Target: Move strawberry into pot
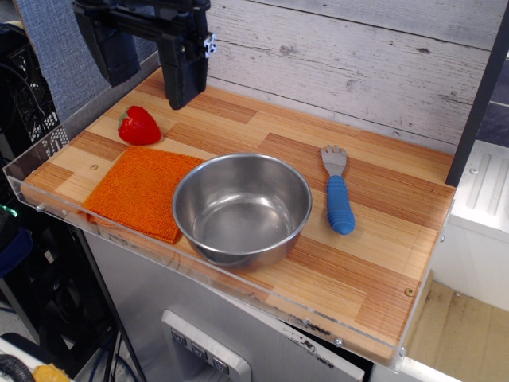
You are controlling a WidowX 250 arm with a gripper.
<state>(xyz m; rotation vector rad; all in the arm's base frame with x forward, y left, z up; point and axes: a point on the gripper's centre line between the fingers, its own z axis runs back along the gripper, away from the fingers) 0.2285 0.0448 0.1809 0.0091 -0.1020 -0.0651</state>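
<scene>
The black gripper (pixel 151 68) hangs above the back left of the wooden table (pixel 382 239), its two fingers spread apart with nothing between them. Just below and to its left lies the strawberry (pixel 139 126) on its side, near the rear corner of the orange cloth (pixel 139 191). The steel pot (pixel 242 208) sits empty beside the cloth, a blue-handled fork (pixel 338 191) beyond it. The strawberry looks light, hard and glossy, so probably slippery; gripping across its broad red body seems safest.

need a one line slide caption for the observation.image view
Claw hangs above a red strawberry at the board's back left; empty steel pot waits beside an orange cloth.
</scene>
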